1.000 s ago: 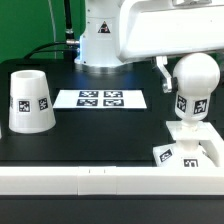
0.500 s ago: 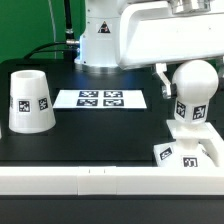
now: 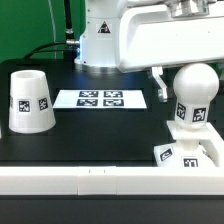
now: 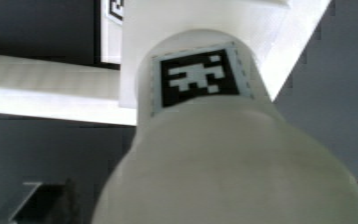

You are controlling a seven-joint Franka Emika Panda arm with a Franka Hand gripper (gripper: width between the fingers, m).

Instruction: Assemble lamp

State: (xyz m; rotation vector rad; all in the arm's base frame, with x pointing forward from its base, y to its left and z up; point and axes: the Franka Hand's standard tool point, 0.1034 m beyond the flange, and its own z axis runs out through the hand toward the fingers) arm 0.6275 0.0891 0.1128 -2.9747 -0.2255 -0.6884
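The bulb stands upright on the base near the bench's edge, the gripper straddling it, grip just opening, the shade well apart.

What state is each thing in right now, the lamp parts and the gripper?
Shade: standing alone on the table, wide end down, not fitted.
Bulb: upright, round head up, on the base.
Base: flat on the table under the bulb; can't tell if the bulb is fully seated.
Gripper: down around the bulb; just opening.
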